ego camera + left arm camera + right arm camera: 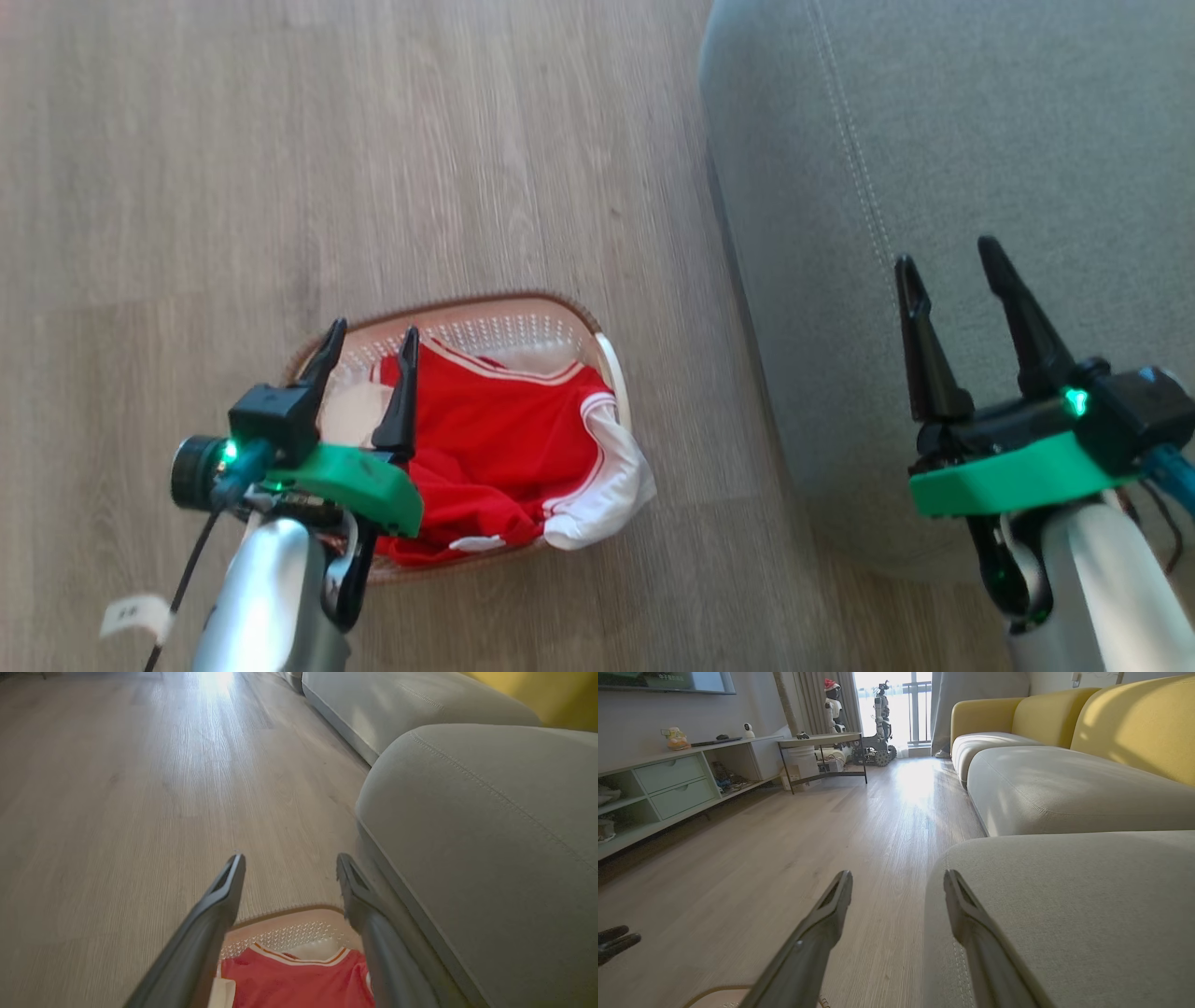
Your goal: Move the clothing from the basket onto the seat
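- The left claw is standing open, its two dark fingers spread and gripping nothing.
- It is hanging over the left part of the basket, with the fingertips pointing toward the basket's far rim.
- Whether its fingers are touching the fabric below cannot be told.
- The right claw is also standing open and empty.
- It is hovering over the seat, near the seat's left edge and rounded corner.
- The clothing is lying bunched inside the basket, filling its middle and right part.
- A white sleeve is draping over the basket's right rim, on the side facing the seat.
- The basket is standing on the wooden floor, near the seat's left edge, with a strip of floor showing between the two.
- The seat's double stitched seam is running along its top, just beyond the right claw's fingertips.
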Robot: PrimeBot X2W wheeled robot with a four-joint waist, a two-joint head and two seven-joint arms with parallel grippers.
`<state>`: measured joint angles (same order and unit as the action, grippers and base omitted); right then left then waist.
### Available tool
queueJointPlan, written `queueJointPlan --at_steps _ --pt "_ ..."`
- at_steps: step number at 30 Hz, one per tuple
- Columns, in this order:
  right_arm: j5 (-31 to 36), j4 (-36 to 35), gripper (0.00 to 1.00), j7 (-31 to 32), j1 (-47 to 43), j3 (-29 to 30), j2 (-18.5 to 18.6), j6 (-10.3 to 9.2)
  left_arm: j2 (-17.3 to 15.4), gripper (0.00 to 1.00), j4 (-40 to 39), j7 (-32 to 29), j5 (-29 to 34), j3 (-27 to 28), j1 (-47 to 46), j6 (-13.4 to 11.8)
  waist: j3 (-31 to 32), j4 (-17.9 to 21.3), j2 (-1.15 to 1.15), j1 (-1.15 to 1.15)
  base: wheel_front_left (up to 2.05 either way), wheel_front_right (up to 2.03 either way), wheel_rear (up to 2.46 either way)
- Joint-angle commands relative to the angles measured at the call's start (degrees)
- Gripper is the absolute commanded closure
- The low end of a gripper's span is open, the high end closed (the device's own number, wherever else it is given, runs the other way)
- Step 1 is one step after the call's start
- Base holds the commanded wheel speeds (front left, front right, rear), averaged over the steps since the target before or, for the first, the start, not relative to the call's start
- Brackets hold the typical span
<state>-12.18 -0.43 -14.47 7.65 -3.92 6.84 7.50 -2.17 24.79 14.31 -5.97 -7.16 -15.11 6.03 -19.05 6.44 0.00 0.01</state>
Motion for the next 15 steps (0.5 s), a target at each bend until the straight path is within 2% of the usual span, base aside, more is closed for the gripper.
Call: queueJointPlan --at_steps 1,15 --pt "-0.36 -2.30 0.00 -0.52 1.45 -1.06 -0.21 -0.01 -0.81 0.00 -0.63 0.18 -0.38 1.26 -2.19 -0.19 -1.29 0.54 0.00 -0.01 0.00 0.00 0.00" --pt "-0.06 -6.50 0.00 -0.52 7.22 -1.60 -1.94 -0.01 -3.41 0.00 26.88 -5.26 -1.57 0.50 -16.15 0.29 -11.76 3.80 0.00 -0.01 0.00 0.00 0.00"
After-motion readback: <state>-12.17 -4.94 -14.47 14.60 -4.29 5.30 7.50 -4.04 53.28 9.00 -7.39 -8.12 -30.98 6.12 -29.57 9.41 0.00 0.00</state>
